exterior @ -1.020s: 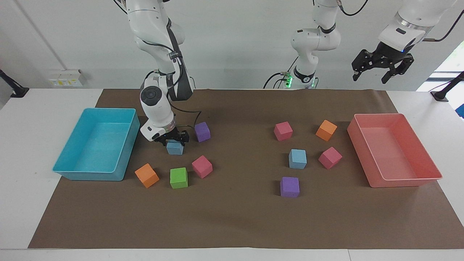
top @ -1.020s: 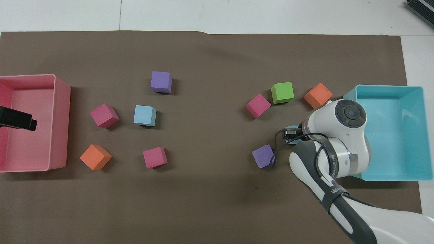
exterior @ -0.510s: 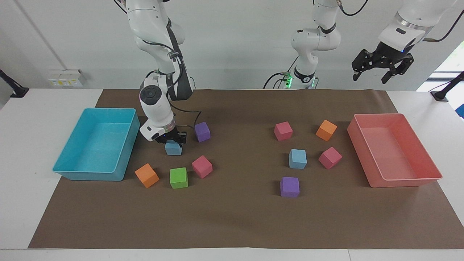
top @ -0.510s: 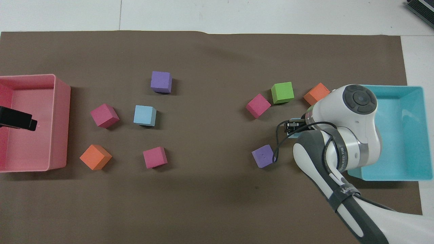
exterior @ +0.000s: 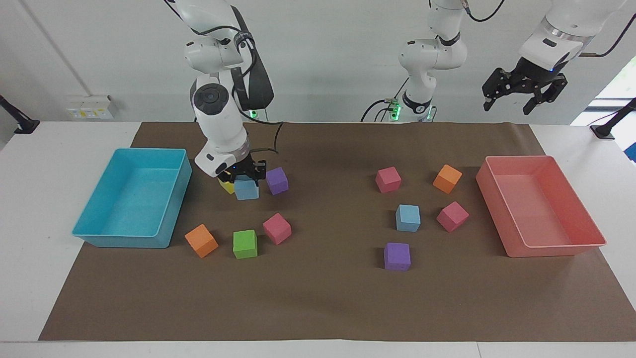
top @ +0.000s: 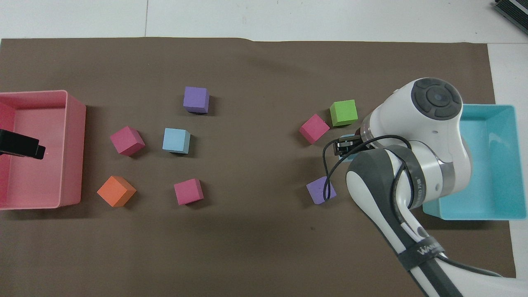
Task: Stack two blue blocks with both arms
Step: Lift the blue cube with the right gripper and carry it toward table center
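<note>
right gripper clamped on one blue block, lifted over mat by purple cube; target blue block sits well toward left arm's end, under neither gripper, left gripper wide open, waiting.

My facing camera sits high across the table, looking back at both arm bases. My overhead camera looks steeply down from the robots' end. Both stand well back and share the brown paper mat, half a turn apart.
</note>
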You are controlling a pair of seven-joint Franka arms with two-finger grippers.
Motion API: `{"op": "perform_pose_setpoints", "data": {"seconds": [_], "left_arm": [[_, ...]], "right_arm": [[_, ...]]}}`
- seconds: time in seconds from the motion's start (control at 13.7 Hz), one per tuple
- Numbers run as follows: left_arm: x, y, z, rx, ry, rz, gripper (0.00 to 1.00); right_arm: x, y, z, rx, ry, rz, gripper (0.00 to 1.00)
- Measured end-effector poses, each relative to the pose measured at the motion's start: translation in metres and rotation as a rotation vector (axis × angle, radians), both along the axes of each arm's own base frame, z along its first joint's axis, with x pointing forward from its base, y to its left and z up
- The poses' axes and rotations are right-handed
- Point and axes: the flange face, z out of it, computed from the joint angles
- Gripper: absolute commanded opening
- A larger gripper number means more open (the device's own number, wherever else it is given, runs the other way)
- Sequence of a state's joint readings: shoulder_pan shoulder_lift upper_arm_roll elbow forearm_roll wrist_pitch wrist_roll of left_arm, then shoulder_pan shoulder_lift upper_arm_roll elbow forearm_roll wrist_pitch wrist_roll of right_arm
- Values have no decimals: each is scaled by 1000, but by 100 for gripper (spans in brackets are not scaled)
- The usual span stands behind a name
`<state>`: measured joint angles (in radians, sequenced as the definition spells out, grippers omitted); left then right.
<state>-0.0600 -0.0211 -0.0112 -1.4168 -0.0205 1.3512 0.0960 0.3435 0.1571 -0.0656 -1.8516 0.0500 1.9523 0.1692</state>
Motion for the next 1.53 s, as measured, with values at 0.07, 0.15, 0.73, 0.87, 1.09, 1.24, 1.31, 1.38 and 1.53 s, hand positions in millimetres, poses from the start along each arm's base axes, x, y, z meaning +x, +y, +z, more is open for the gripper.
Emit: {"op": "perform_pose_setpoints", "data": {"seconds": [0.07, 0.15, 0.73, 0.87, 1.09, 1.24, 1.31, 1.38, 1.53], "left_arm": [[0, 0, 0, 0, 0, 0, 100], [0, 0, 0, 0, 0, 0, 100], [0, 0, 0, 0, 0, 0, 100], [0, 0, 0, 0, 0, 0, 100], [0, 0, 0, 0, 0, 0, 100], [0, 0, 0, 0, 4, 0, 100], [-1, 0, -1, 1, 10, 0, 100], [-1, 1, -1, 1, 11, 1, 100], [-1, 3, 0, 1, 10, 5, 100]], "right_arm": [[1, 13, 2, 0, -5, 14, 0], [2, 32, 1, -3, -4, 15, 0], [7, 206, -58, -56, 14, -110, 0], [13, 212, -61, -50, 6, -118, 0], [9, 226, -70, -40, 1, -102, 0], [5, 238, -82, -33, -2, -88, 0], [6, 241, -86, -21, -13, -87, 0], [8, 244, -89, -6, -27, -90, 0], [9, 245, -94, 2, -36, -90, 0]]}}
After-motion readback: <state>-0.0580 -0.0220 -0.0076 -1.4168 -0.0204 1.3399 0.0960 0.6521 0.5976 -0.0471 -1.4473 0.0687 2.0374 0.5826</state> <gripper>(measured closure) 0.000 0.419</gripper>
